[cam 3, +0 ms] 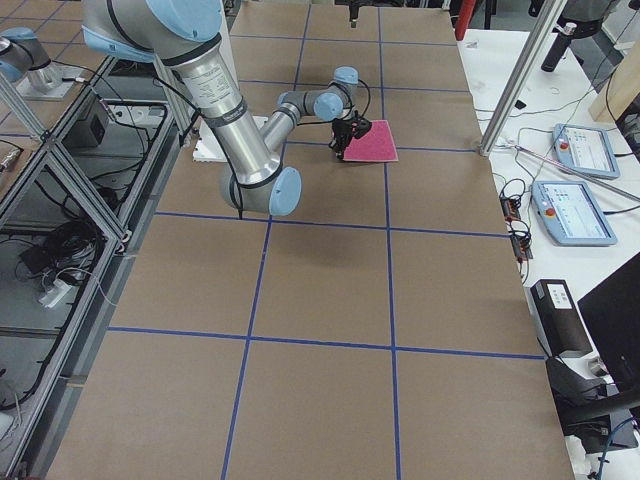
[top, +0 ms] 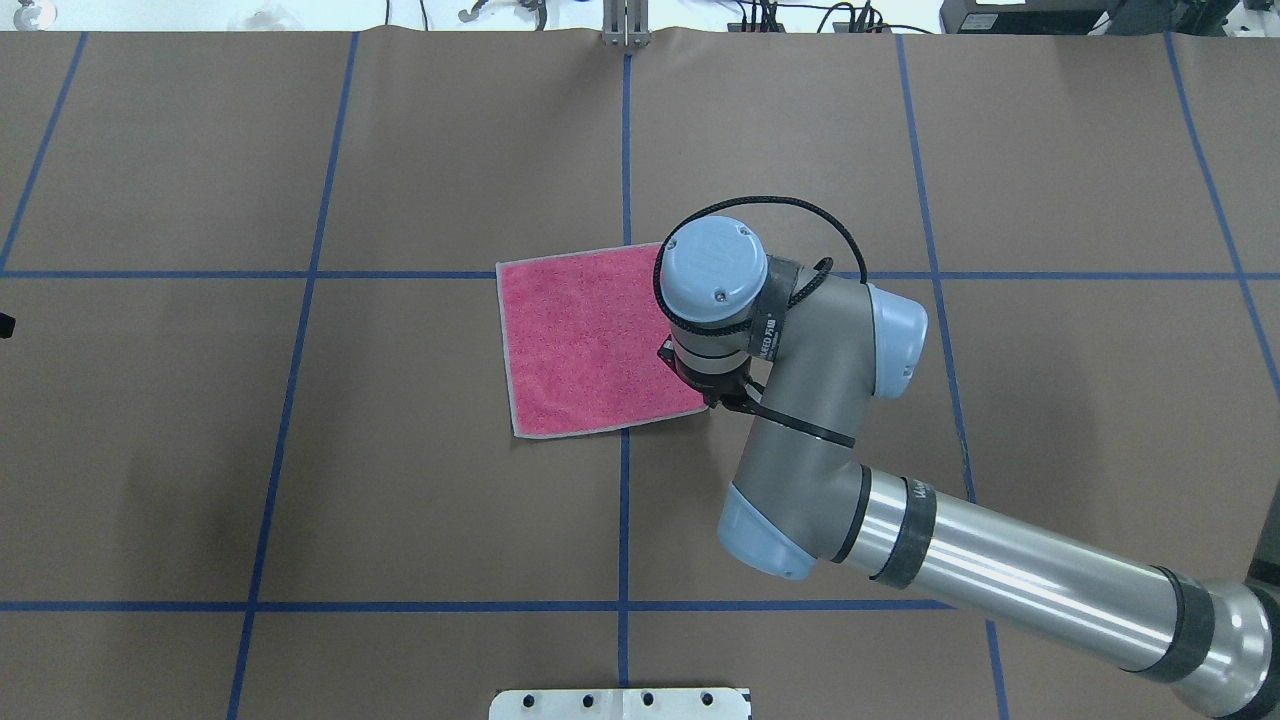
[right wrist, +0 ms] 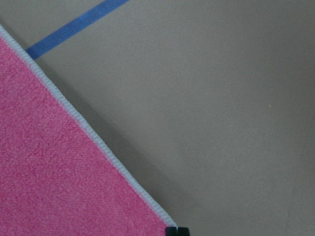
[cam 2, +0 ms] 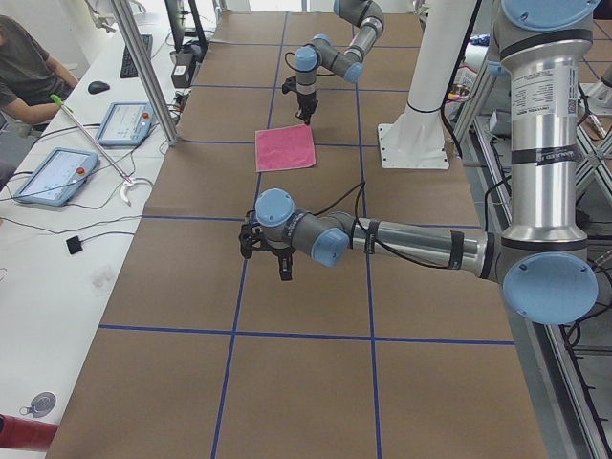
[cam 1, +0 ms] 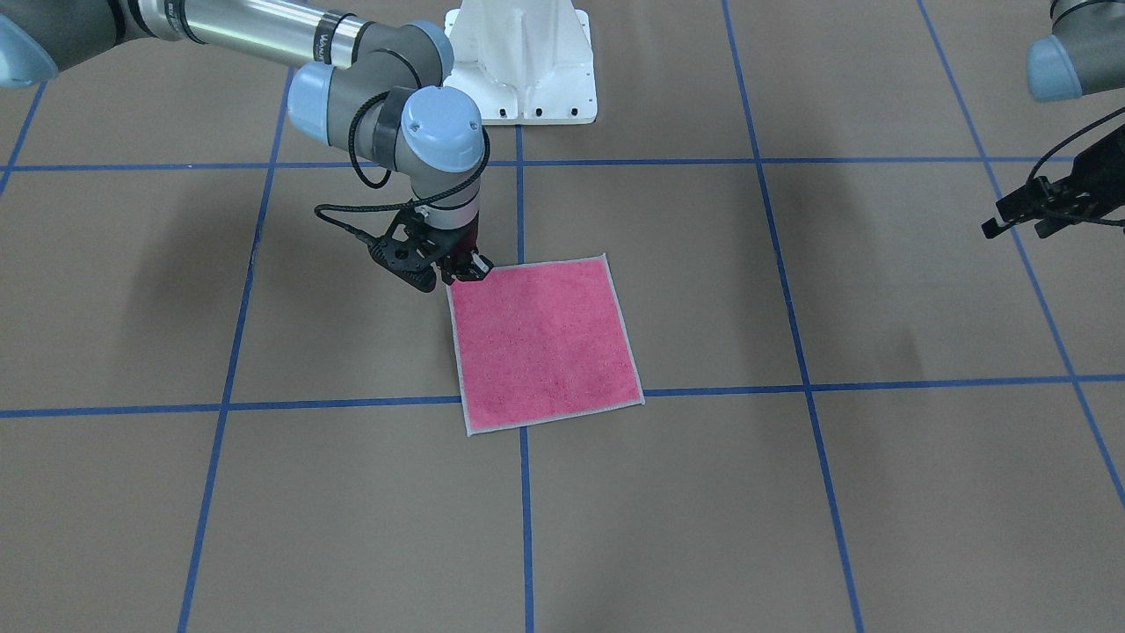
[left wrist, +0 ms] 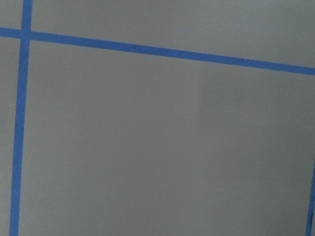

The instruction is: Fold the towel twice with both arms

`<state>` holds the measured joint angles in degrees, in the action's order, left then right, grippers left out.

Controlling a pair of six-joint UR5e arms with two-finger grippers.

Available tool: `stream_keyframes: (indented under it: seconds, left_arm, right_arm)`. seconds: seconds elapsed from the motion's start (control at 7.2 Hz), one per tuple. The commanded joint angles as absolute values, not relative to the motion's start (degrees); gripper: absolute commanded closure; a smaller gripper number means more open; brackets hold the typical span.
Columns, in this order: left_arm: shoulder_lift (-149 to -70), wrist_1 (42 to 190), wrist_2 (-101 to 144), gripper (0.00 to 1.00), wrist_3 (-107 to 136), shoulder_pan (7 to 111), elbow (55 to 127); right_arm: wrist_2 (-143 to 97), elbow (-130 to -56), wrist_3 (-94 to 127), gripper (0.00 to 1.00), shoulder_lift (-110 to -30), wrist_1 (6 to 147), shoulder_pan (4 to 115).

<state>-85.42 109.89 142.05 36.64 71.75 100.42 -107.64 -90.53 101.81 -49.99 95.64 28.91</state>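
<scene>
The towel (cam 1: 545, 343) lies flat, pink face up, with a light grey stitched border, near the table's middle (top: 580, 340). My right gripper (cam 1: 468, 271) points down at the corner nearest the robot's base and is shut on that corner. In the right wrist view the towel's edge (right wrist: 74, 113) runs down to a black fingertip (right wrist: 176, 230) and casts a shadow on the paper. The right wrist hides the gripper in the overhead view. My left gripper (cam 1: 1015, 230) hovers open and holding nothing, far off to the towel's side (cam 2: 268, 263). The left wrist view shows only bare table.
Brown paper with blue tape lines (top: 625, 500) covers the table. The white pedestal base (cam 1: 523, 61) stands at the robot's edge. A person (cam 2: 29, 67) sits at a side bench with tablets (cam 2: 57, 177). More consoles (cam 3: 585, 150) lie along the far edge.
</scene>
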Motion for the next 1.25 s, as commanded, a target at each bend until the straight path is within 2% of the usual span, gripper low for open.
stream_keyframes:
  seconds: [0.0,0.56,1.11]
  left_arm:
    - [-88.32,110.13,142.03,0.00,41.99,69.97,100.37]
    - [-97.63,110.13,137.67,0.00,62.96,59.71,102.03]
    - [-108.08,110.04,117.92,0.01,92.22,40.13,105.64]
  right_arm:
    - [-107.93,-94.13,101.78,1.00,-53.08,95.71,28.92]
    - [-111.09,-96.14,103.26,1.00,-53.08,95.71,27.78]
    - [-111.09,-97.38,103.27,1.00,-54.49,95.63,27.25]
